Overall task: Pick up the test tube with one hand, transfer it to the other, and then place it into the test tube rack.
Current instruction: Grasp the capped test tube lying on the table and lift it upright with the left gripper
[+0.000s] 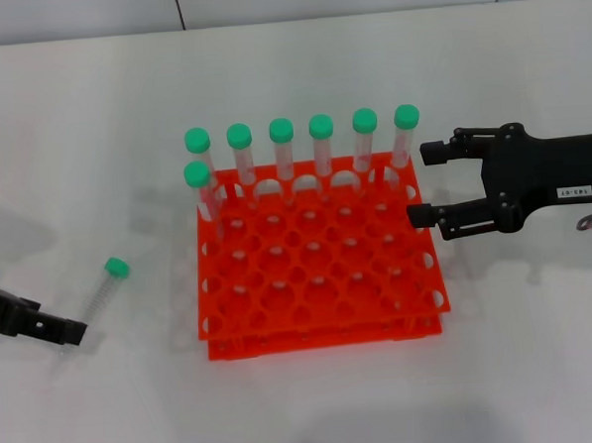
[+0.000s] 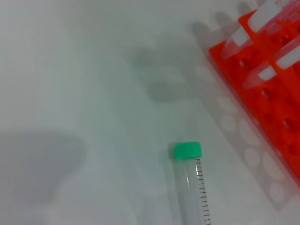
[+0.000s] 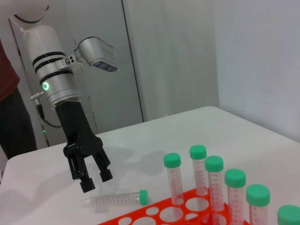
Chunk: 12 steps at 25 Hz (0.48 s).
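Observation:
The test tube (image 1: 105, 288), clear with a green cap, lies on the white table left of the orange-red rack (image 1: 322, 337). It also shows in the left wrist view (image 2: 190, 187) and in the right wrist view (image 3: 119, 198). My left gripper (image 1: 73, 330), unlabelled, is low at the table's left, just short of the tube's bottom end. In the right wrist view the left gripper (image 3: 97, 182) hangs open and empty right above the tube. My right gripper (image 1: 425, 185), with the white label, is open and empty beside the rack's far right corner.
Several green-capped tubes (image 1: 322, 151) stand upright along the rack's back row, one more (image 1: 199, 187) in the second row at the left. The rack also shows in the wrist views (image 2: 267, 93) (image 3: 154, 213). A wall and a person's dark clothing lie beyond the table.

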Each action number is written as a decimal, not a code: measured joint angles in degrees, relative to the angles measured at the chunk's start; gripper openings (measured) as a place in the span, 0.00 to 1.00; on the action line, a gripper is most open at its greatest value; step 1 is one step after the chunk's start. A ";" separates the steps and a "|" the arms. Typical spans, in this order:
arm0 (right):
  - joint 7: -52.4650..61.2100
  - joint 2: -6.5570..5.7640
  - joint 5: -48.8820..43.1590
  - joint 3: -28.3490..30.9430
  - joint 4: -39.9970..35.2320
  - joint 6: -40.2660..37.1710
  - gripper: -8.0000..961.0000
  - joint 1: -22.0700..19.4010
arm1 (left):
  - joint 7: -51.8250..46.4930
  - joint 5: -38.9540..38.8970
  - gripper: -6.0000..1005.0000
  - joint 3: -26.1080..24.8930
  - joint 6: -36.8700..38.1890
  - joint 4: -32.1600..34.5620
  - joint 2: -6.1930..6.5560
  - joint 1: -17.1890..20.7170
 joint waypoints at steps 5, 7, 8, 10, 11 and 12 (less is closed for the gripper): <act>0.00 0.00 0.00 -0.07 0.07 -0.01 0.85 0.01 | 0.76 0.06 0.76 0.68 -0.88 -1.25 -0.17 -0.35; 0.00 0.00 0.00 -0.07 0.07 -0.01 0.85 0.01 | 0.83 0.09 0.76 0.83 -1.33 -2.01 -0.20 -0.63; 0.00 0.00 0.00 -0.07 0.07 -0.02 0.85 0.01 | 0.85 0.10 0.76 0.97 -1.50 -2.48 -0.20 -0.82; 0.00 0.00 0.00 -0.08 0.07 -0.02 0.85 0.01 | 0.87 0.10 0.76 1.22 -1.71 -2.97 -0.21 -0.97; 0.00 0.00 0.00 -0.08 0.07 -0.03 0.85 0.01 | 0.93 0.11 0.76 1.30 -1.75 -3.02 -0.21 -1.00; 0.00 0.00 0.00 -0.11 0.07 -0.03 0.85 0.01 | 1.00 0.11 0.75 1.32 -1.77 -3.04 -0.20 -1.01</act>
